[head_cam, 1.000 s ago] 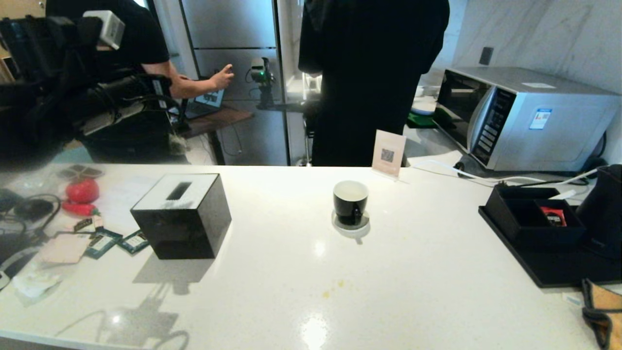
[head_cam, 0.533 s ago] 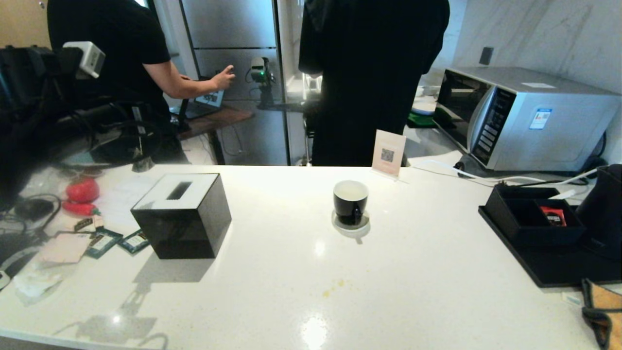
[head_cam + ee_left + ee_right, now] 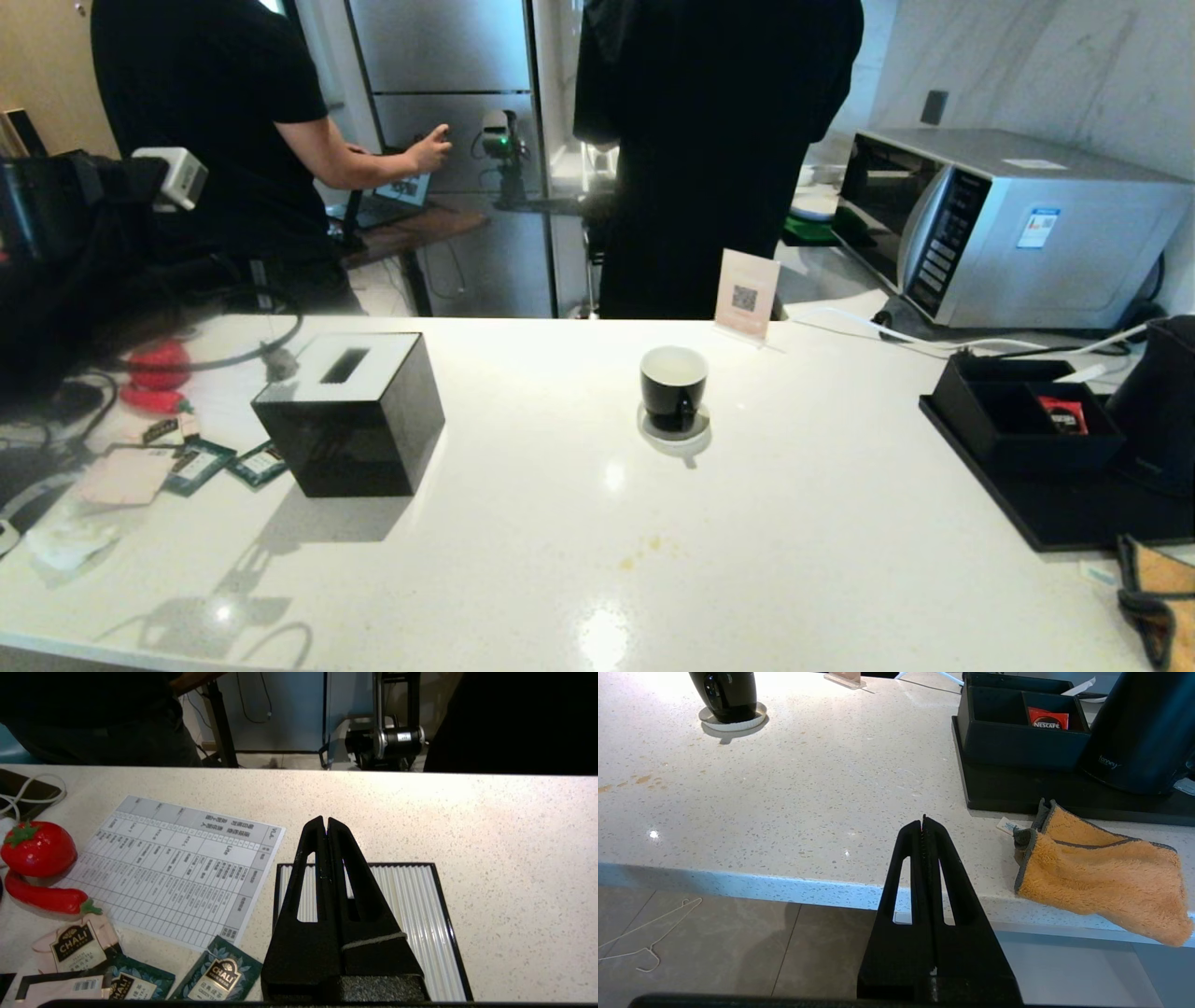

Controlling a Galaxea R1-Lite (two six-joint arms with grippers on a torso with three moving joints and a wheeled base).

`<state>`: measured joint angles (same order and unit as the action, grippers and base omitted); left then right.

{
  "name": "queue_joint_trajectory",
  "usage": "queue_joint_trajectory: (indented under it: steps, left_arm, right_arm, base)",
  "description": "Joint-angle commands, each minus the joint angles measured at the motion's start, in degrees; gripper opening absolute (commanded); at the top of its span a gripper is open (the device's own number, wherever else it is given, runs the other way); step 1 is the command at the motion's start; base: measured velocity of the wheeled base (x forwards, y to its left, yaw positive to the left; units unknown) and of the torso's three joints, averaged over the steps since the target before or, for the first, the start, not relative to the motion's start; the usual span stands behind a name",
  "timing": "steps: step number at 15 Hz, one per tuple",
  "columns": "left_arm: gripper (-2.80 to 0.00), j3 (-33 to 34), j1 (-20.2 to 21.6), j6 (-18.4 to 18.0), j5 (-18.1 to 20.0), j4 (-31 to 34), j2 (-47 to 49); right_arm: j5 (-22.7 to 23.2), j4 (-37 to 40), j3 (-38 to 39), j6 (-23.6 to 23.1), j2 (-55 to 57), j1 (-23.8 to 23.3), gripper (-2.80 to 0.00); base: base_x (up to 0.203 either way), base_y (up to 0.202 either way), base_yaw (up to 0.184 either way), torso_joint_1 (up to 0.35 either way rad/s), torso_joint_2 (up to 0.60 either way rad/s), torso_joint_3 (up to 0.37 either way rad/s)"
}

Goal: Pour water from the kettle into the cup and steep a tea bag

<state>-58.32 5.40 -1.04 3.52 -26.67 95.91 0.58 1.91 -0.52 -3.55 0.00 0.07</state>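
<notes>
the kettle [image 3: 1143, 728] stands on the black tray [image 3: 1017, 793] at the bench's right end, nearer the right pincer [image 3: 924, 822], pressed shut and empty; the left pincer [image 3: 325, 822], also shut, hovers above the tissue box [image 3: 350, 411]

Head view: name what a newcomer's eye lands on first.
The black cup on its white saucer stands alone mid-counter. A black tissue box sits to its left, and the silver microwave fills the far right, with the kettle at the right edge.
</notes>
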Motion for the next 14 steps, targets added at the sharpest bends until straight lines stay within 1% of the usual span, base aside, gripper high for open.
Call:
queue_joint_trajectory:
  steps: [1,9,11,14]
  left_arm:
    - [-2.80,0.51,0.05,-0.02,-0.01,-0.16,1.46]
    - [-2.80,-0.13,-0.04,-0.11,0.08,-0.43,4.96]
    - [-2.80,-0.23,-0.04,0.04,0.08,-2.77,6.51]
    - [-2.80,-2.19,-0.04,0.23,0.08,-6.70,9.63]
  right_arm:
    - [0.04,0.03,0.00,-0.06,0.08,0.01,-2.80]
    - [0.04,0.03,0.00,-0.06,0.00,0.01,-2.80]
    - [0.04,0.03,0.00,-0.06,0.00,0.01,-2.80]
    - [0.04,0.03,0.00,-0.06,0.00,0.01,-2.80]
  base:
    - [0.000,0.000,0.000,0.000,0.00,0.000]
    - [0.000,0.000,0.000,0.000,0.00,0.000]
    - [0.000,0.000,0.000,0.000,0.00,0.000]
    - [0.000,0.000,0.000,0.000,0.00,0.000]
